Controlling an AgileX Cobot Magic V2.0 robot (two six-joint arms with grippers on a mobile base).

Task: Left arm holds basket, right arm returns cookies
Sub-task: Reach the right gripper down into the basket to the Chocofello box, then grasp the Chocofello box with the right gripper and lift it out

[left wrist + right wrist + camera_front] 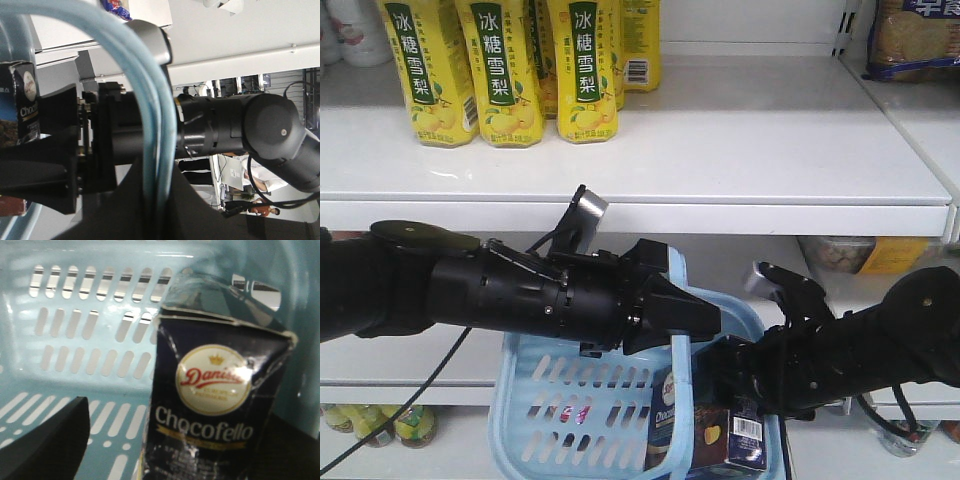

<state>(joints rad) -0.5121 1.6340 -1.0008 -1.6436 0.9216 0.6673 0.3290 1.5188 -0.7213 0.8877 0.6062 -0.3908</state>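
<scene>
The light blue basket (560, 400) hangs in front of the shelves by its handle (677, 290). My left gripper (698, 318) is shut on that handle, and in the left wrist view the handle (150, 100) runs between the two black jaws of the left gripper (157, 161). The cookies (705, 432), a dark "Chocofello" box, stand upright inside the basket at its right side. My right gripper (732, 368) reaches down into the basket beside the box. In the right wrist view the cookies (215, 410) stand between the open fingers (47, 442), nearer the right one, with a gap on the left.
Yellow drink bottles (500, 70) line the white upper shelf (740, 160). A biscuit pack (918, 40) sits at top right. Containers (840, 255) stand on the middle shelf behind my right arm, and jars (400, 425) at bottom left. A small pink item (570, 413) shows through the basket's slots.
</scene>
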